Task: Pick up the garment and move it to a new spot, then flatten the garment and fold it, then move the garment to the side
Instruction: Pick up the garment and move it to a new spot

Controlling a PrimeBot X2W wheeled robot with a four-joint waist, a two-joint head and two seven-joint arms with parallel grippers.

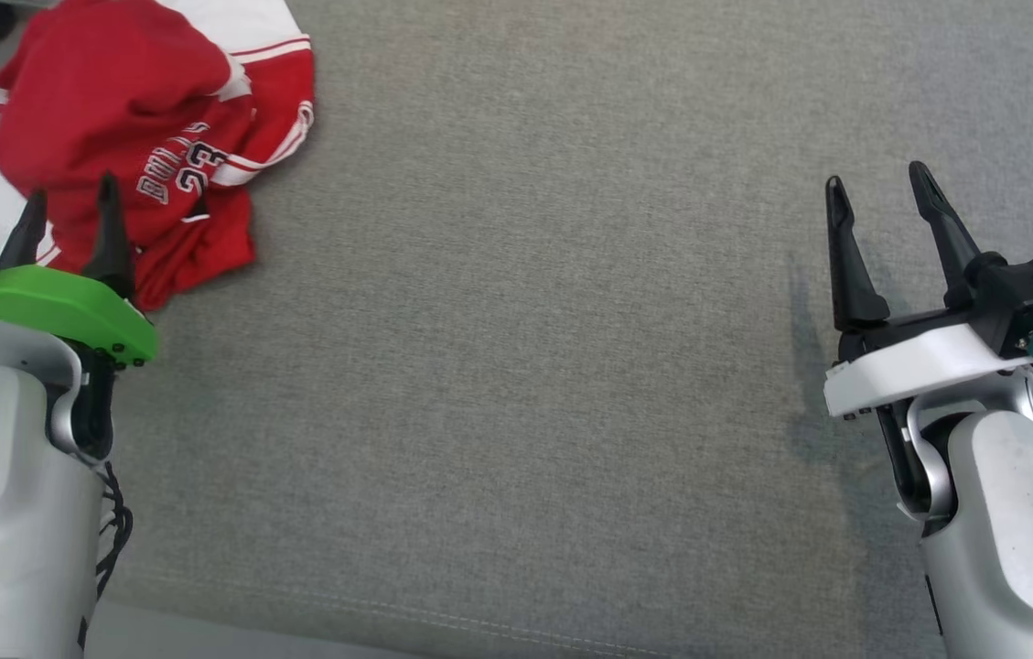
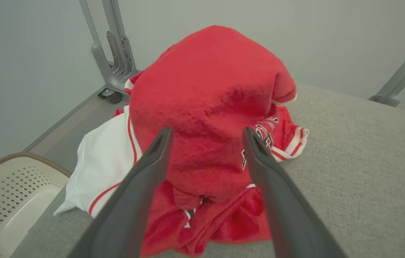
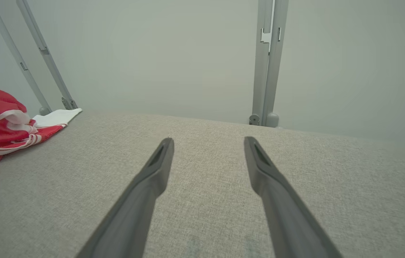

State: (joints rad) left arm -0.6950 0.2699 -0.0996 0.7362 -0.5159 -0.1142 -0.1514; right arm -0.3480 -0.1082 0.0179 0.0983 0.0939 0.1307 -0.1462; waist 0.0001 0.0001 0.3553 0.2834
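On the far left corner of the grey cushion [image 1: 516, 384] the jersey [image 1: 132, 128] lay in a crumpled heap, red with white panels. One white panel reached the cushion's left edge, near a pale basket [image 2: 8, 200]. I had the left gripper [image 1: 72, 188] at the near edge of the heap, fingers spread wide with nothing between them. From its wrist camera the red mound sat right ahead of the tips, and I could not tell whether they touched the cloth. The right gripper [image 1: 876, 174] hovered over the cushion's right side, well apart from the jersey, jaws just as wide and empty.

By my reading nothing of the job was done yet. The jersey was not lifted, and I judged the cushion's bare middle the likely new spot for it. Flattening, folding and moving it aside were all left. The step in hand looked like the first grab, with the left arm.
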